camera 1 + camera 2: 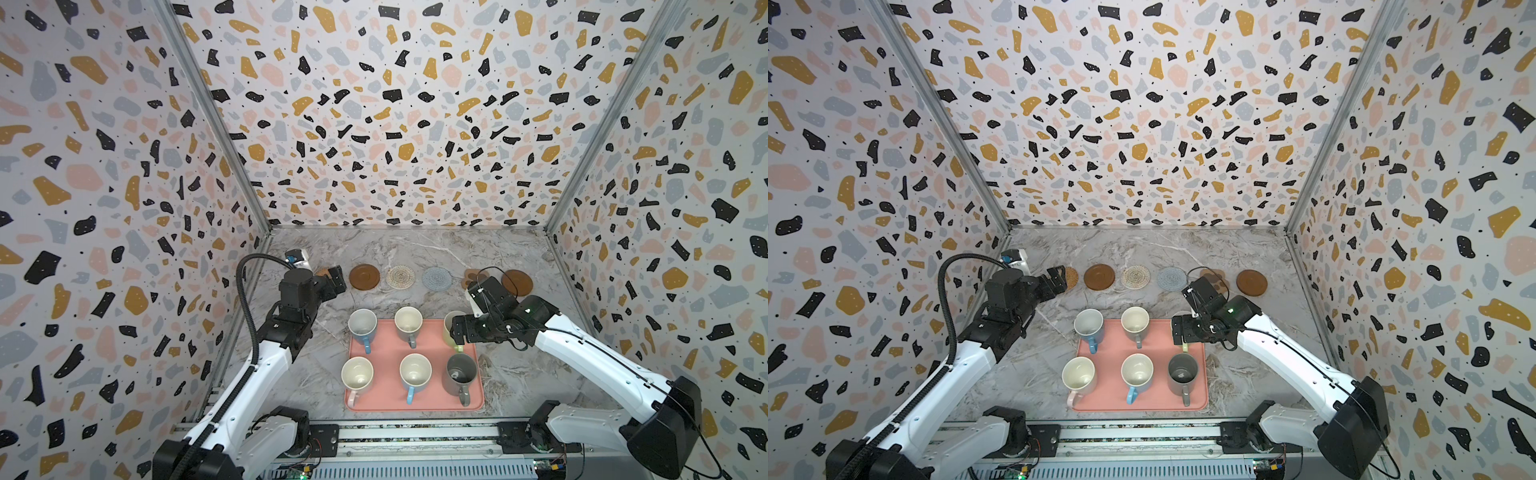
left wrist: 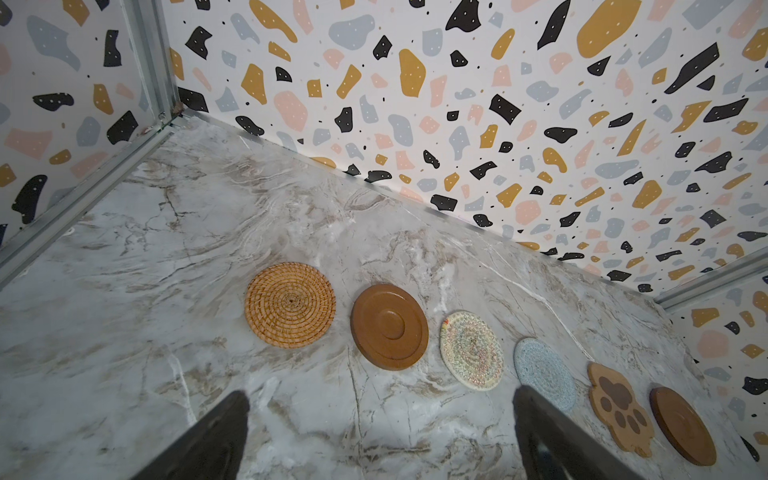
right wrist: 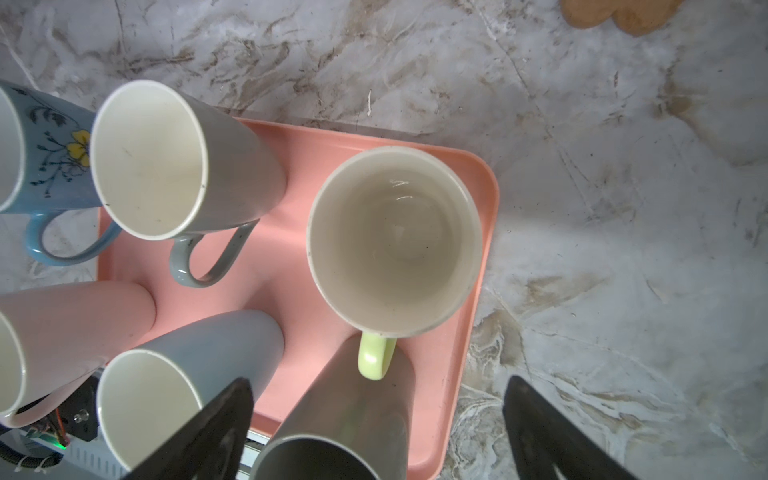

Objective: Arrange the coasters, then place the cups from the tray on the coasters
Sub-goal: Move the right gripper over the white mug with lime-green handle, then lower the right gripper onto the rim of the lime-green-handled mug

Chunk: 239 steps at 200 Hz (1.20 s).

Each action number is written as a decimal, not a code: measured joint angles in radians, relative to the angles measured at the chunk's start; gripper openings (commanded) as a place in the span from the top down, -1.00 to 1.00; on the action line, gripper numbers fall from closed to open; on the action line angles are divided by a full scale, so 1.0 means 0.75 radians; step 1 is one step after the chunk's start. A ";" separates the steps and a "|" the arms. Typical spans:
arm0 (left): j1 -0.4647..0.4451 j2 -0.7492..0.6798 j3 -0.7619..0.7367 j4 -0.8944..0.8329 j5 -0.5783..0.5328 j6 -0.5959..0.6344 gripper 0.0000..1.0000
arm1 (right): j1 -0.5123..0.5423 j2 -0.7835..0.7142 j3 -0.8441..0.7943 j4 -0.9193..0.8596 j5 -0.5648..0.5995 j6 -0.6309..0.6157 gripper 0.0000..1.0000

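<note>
Six coasters lie in a row along the back: orange woven (image 2: 290, 304), brown disc (image 2: 389, 326), beige woven (image 2: 471, 350), light-blue woven (image 2: 544, 370), paw (image 2: 620, 407), and a second brown disc (image 2: 681, 424). My left gripper (image 1: 333, 281) hovers open just in front of the orange coaster, with nothing between its fingers. Six cups stand upright on the pink tray (image 1: 386, 349). My right gripper (image 3: 378, 386) hangs open above the tray's right side, over the light green cup (image 3: 395, 241) and the dark grey cup (image 3: 345, 424), touching neither.
The blue (image 1: 362, 326), grey (image 1: 408, 323), pink (image 1: 357, 374) and light-blue (image 1: 415, 374) cups fill the remaining tray places. Patterned walls close the marble table (image 1: 415, 253) on three sides. A metal rail (image 1: 415, 432) runs along the front edge.
</note>
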 measured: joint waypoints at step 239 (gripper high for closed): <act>0.000 0.022 -0.021 0.003 0.001 0.000 -1.00 | -0.001 0.182 -0.107 0.100 0.193 0.027 -0.66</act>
